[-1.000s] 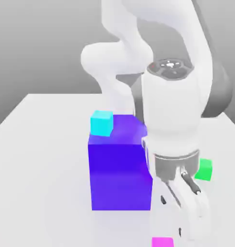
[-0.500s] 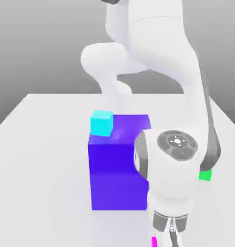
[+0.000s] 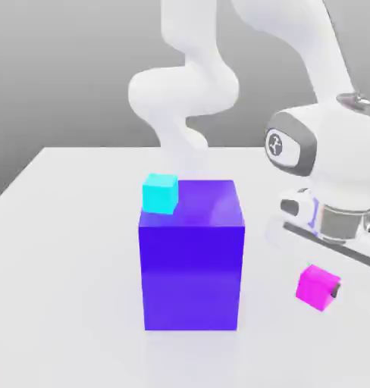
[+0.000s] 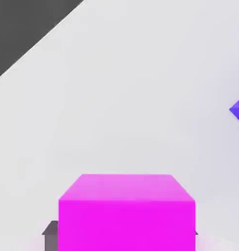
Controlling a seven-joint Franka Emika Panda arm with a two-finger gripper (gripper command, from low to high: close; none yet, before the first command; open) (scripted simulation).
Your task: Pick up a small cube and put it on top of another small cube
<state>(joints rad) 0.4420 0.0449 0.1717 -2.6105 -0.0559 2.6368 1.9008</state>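
The exterior view looks from the front, a bit above the white surface [image 3: 59,227]. The hand view sits very close behind the pink cube [image 4: 126,211], probably looking down. Both see that cube [image 3: 317,286].

We see a small cube [image 3: 159,193] on the big block's [image 3: 191,265] top corner, toward the exterior view's left; another cube [image 3: 318,287] hangs above the table [image 3: 67,250], right of the block.

A plain white table [image 3: 67,227] stands before a grey backdrop.
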